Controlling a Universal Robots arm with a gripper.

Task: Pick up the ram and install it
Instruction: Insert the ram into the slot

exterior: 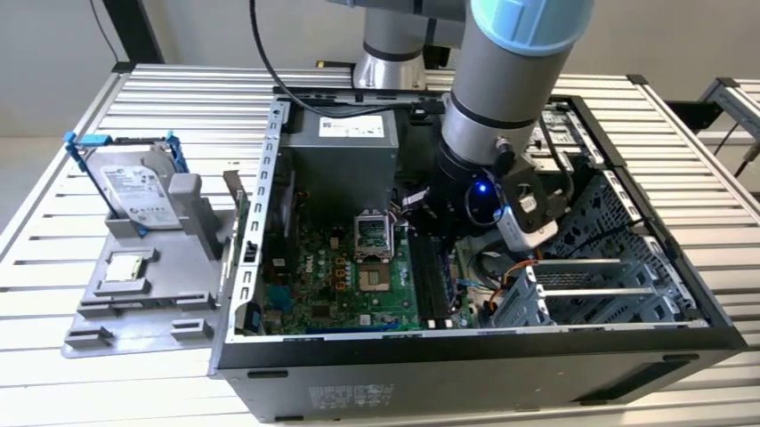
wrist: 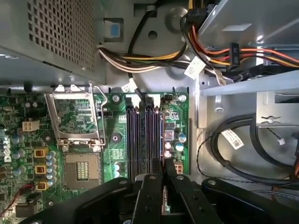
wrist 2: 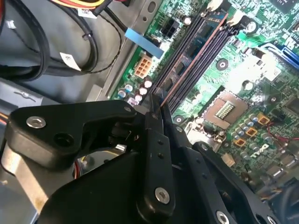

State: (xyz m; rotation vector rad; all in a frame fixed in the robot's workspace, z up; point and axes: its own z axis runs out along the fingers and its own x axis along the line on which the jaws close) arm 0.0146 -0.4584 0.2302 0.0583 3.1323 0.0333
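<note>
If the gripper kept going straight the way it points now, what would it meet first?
Most likely the memory slots on the motherboard: the gripper, shut on the ram, points straight down at them. How much gap remains is unclear.

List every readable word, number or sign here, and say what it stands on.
No text can be read.
hard drive label: too small.
power supply label: too small.
white cable tags: blurred.
sticker on the case front: blurred.
motherboard print: too small.
</note>
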